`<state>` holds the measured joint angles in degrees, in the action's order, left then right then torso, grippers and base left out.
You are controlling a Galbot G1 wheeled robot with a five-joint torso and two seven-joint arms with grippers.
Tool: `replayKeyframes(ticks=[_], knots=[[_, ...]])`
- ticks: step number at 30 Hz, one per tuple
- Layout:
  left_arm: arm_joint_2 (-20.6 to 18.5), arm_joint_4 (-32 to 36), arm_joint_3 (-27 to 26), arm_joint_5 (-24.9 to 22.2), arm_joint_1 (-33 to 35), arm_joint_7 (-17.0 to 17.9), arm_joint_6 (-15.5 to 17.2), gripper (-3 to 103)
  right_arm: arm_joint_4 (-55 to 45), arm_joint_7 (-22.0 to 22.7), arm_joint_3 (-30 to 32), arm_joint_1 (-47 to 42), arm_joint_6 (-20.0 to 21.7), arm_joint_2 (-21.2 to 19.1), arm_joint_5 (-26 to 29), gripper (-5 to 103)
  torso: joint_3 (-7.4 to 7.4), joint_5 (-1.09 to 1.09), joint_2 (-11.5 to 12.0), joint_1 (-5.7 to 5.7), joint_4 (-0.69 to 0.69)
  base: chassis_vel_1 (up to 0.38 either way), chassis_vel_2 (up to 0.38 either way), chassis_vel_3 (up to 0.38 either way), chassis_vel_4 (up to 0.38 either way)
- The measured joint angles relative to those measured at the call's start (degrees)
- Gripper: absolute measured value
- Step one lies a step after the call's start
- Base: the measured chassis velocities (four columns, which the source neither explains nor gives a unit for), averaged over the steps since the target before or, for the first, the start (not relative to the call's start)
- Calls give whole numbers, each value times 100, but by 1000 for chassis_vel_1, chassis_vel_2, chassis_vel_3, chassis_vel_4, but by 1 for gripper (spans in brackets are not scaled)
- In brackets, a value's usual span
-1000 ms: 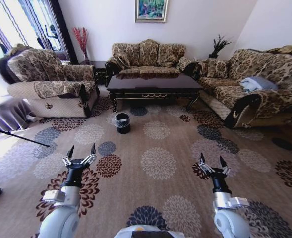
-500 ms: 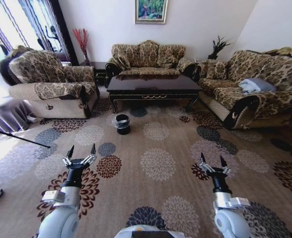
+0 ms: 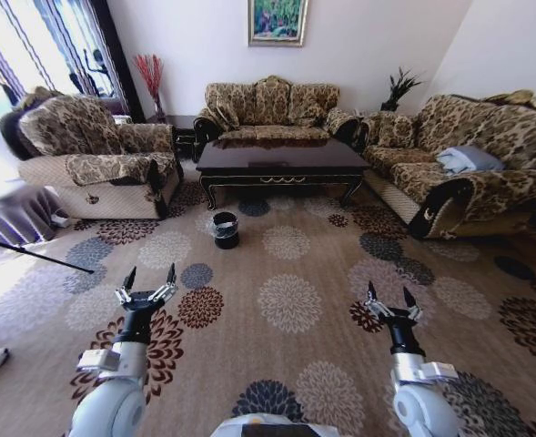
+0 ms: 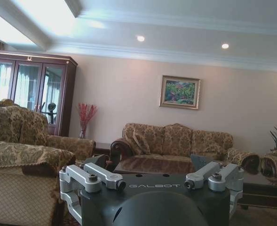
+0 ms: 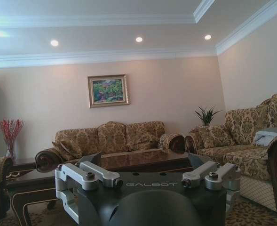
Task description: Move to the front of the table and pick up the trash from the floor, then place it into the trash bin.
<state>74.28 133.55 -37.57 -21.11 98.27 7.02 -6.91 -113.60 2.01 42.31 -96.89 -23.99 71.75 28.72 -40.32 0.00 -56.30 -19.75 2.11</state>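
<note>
The table (image 3: pixel 281 162), long, low and of glossy dark wood, stands across the room ahead of me, in front of the back sofa. The trash bin (image 3: pixel 225 228), small, black and lined with a clear bag, sits on the carpet off the table's front left corner. I cannot make out the trash on the patterned carpet from this distance. My left gripper (image 3: pixel 150 274) and right gripper (image 3: pixel 388 292) are held low in front of me, both open with nothing in them, far short of the bin. The table top (image 4: pixel 152 165) also lies beyond the left wrist, and the table (image 5: pixel 129 162) beyond the right.
An armchair (image 3: pixel 95 159) flanks the table on the left, a long sofa (image 3: pixel 468 168) on the right, another sofa (image 3: pixel 269 107) behind. A thin black rod (image 3: pixel 31 250) slants over the floor at the left near a cloth-draped table (image 3: pixel 8 205). Open carpet (image 3: pixel 290 300) lies between me and the bin.
The whole head view has barely shifted: table, bin and sofas sit almost where they did before. Both arms hold the same pose.
</note>
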Motion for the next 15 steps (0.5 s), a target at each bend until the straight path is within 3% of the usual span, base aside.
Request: replayKeyframes(ticks=[15], knots=[[7,-22,13,0,-23,-9,-7,100,-9,-86,-10,-16,-63,23,7,100,-220,0,-393,-175,0,0,0,0,0]])
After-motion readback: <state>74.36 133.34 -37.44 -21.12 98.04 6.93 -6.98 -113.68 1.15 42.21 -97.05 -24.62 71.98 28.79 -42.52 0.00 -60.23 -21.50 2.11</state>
